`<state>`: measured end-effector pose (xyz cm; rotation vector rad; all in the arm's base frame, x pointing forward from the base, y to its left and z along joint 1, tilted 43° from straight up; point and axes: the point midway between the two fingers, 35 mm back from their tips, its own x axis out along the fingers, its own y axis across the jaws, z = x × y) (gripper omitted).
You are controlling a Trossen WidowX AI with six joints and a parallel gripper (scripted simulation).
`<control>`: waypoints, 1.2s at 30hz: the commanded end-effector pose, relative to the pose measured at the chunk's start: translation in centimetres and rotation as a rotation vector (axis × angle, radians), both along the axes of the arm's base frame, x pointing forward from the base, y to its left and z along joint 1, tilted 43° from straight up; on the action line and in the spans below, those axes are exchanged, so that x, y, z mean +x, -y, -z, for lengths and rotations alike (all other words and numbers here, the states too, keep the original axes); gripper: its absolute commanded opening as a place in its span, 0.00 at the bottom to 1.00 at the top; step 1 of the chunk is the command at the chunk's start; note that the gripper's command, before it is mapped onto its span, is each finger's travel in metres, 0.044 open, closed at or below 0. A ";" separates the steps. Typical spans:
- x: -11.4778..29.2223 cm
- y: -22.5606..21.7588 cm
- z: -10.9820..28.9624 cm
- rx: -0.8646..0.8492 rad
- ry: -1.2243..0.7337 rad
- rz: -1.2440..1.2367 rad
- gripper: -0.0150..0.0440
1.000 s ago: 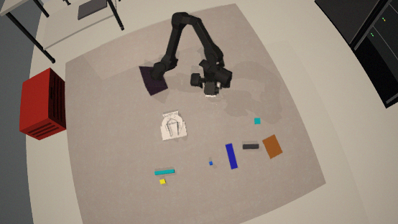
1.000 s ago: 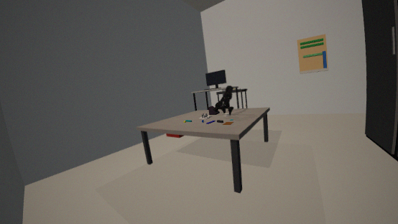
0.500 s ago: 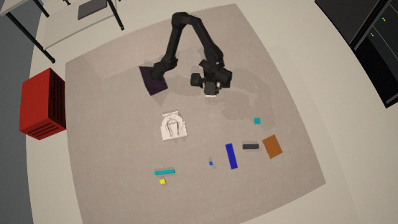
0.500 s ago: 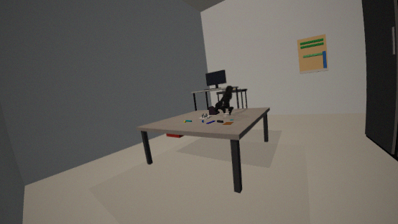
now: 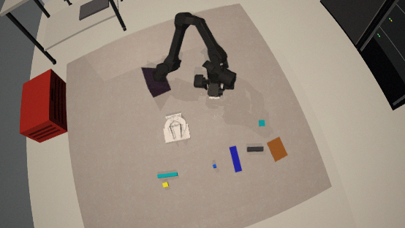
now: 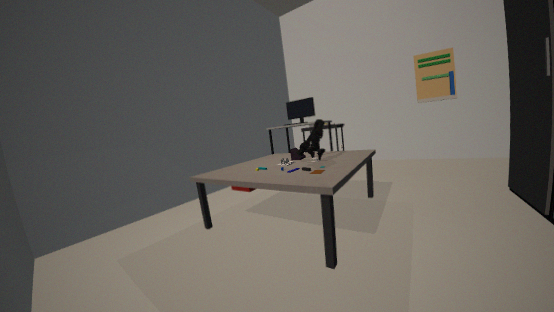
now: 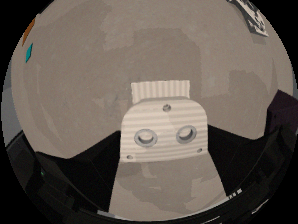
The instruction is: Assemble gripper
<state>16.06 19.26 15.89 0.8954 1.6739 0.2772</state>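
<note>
The white housing plate (image 5: pixel 214 97) (image 7: pixel 164 119) has two round holes and a ridged tab. My gripper (image 5: pixel 214 95) (image 7: pixel 162 132) is shut on the plate, with one black finger against each side edge. The plate's exact height above the table cannot be told. The white gripper base (image 5: pixel 168 138) lies on the table, to the left and nearer the front in the top view. Both jaws stand on it side by side, seen as dark-edged shapes; whether their teeth mesh is too small to tell. The base is partly cut off at the wrist view's top right.
A dark purple block (image 5: pixel 155 83) (image 7: pixel 283 117) is at the arm's foot. A teal square (image 5: pixel 262 123) (image 7: pixel 29 53), an orange plate (image 5: pixel 277 149), a black bar (image 5: pixel 255 149), a blue bar (image 5: pixel 235 159), a small blue cube (image 5: pixel 214 166), a teal bar (image 5: pixel 167 175) and a yellow cube (image 5: pixel 165 185) lie on the table.
</note>
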 end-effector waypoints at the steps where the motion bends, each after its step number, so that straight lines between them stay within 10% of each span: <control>1: 0.0 0.0 0.0 0.000 0.000 0.000 0.85; 36: 1.0 5.3 -4.8 -0.012 0.006 0.000 0.85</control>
